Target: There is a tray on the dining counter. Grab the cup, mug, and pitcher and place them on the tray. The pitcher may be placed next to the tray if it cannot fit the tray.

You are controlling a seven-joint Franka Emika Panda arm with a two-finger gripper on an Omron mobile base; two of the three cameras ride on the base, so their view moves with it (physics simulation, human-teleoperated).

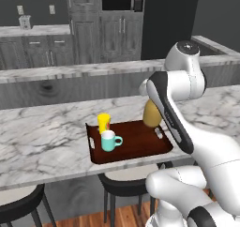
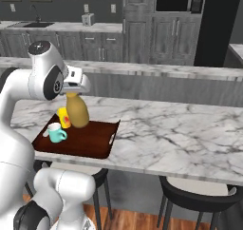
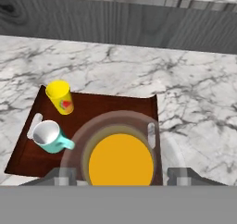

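Mustard-yellow bottle-shaped pitcher hangs directly under the claw, neck up in the jaws; jaws spread wide around the neck, so I read it as pinched and carried. Its base is still well above the flat dark reddish-brown rectangular tray. In hand view the pitcher mouth sits dead centre between the finger tips.

Rel. to claw:
- small bright yellow handleless cup w/ red mark: on tray, ahead and to the left
- small teal mug w/ white inside: on tray, left, nearer than cup, handle pointing toward pitcher
- tray's white cut-out handle: just to the right of pitcher, so pitcher is at tray's right end
- white marble dining counter: under the tray, spreading ahead and to both sides

Judgement: cup + mug done, pitcher is last item, release pending.

Risks:
- released before base is seated → tall narrow body tips, prob. toward mug
- base lands on raised rim / handle cut-out → sits tilted, rolls off onto counter or over the near edge
- claw lifts off-axis → drags neck, topples it
- any sideways shift left → clips mug handle
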